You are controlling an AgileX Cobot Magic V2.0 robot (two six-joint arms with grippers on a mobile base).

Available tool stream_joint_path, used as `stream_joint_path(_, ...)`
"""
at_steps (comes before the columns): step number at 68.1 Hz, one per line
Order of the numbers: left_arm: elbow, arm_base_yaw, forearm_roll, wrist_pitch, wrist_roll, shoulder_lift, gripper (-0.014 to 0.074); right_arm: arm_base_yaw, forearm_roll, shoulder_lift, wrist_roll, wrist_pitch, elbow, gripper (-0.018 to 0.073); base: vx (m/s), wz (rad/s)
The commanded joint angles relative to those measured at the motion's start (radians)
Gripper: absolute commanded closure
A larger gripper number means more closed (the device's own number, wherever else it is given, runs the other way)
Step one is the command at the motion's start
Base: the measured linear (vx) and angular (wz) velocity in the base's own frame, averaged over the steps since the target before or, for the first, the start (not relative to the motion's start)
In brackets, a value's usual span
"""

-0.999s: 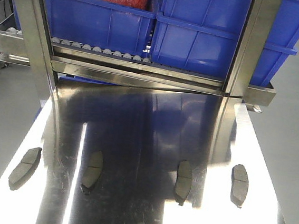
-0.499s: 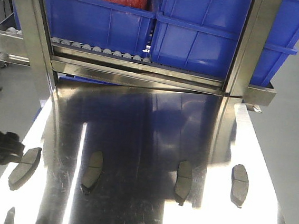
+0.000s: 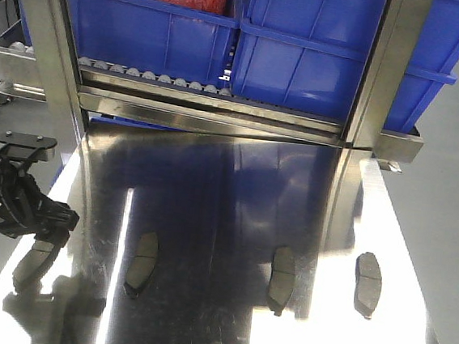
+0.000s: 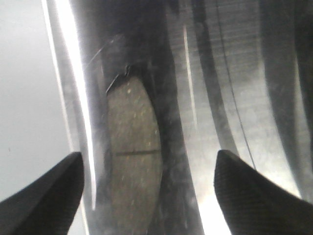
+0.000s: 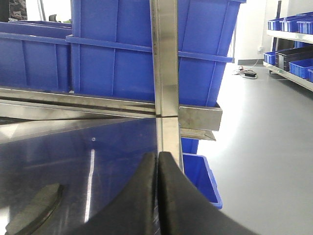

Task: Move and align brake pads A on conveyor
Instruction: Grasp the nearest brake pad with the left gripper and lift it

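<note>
**Four pads on the bench, left gripper spread over the end one**

Front view: the pads lie in a loose row across the near half of the mirror-bright steel bench. Each is apart from the next, with its long side running away from the camera. One sits near the left edge, its far end covered by the left gripper, which hangs over it. A second lies left of centre and a third right of centre. The last is near the right edge. Behind the bench a roller rack carries blue bins.

Left wrist view: the two dark fingers stand wide apart and hold nothing. A pad lies flat on the bench between them, nearer the finger on the picture's left. Its grey-brown face is up and the centre groove runs across it. The picture is blurred, and whether the fingertips touch the steel cannot be told.

Right wrist view: the right gripper has its fingers pressed together with nothing between them. It sits well above the bench. One pad lies off to the picture's left, apart from the gripper. Straight ahead a steel post rises in front of the bins, and grey floor spreads to the right.
</note>
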Motion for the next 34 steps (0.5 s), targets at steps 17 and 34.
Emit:
stream_joint_path(17, -0.078, -0.015, 0.014, 0.026, -0.018, 0.078, 0.0058, -0.003, -0.009, -0.009, -0.006, -0.075, 0.012, 0.0571, 0.00, 0.00)
stream_joint_path(34, -0.078, -0.015, 0.021, 0.027, -0.044, 0.108, 0.0148, -0.003, -0.009, -0.009, -0.006, -0.075, 0.012, 0.0571, 0.00, 0.00)
